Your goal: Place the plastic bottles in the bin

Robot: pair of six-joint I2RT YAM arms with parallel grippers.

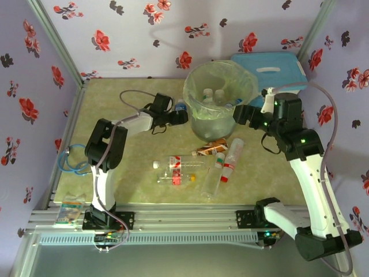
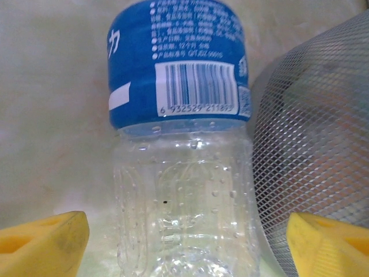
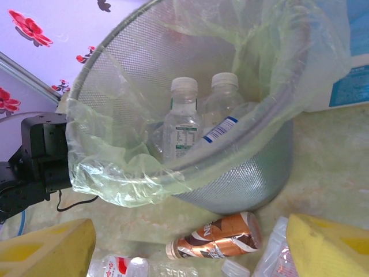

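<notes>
Nearest the arm bases, at the bin's six o'clock in the top view, the loose bottles (image 1: 179, 168) lie scattered on the table, with a brown-orange bottle (image 3: 216, 238) closest to the bin wall. They are well apart from the work in hand and can wait.

The step in hand looks like the left arm's grasp. The left gripper (image 2: 187, 248) is released, its yellow fingers (image 2: 46, 245) spread either side of a blue-labelled bottle (image 2: 179, 144) with a gap on both sides. That bottle sits at the bin's nine o'clock, just beside the mesh wall. To do this well, I would centre the clear body between the fingers, close below the label where the plastic is ribbed, and keep the far finger off the bin (image 1: 207, 128) so it does not shove it. Thin plastic will likely dent, so a gentle squeeze suffices.

The right gripper (image 3: 189, 245) hangs released and empty at the bin's three o'clock. Inside the bin, white-capped bottles (image 3: 184, 124) rest in the green liner. Farther back, at one o'clock, sits the blue-lidded box (image 1: 271, 68).
</notes>
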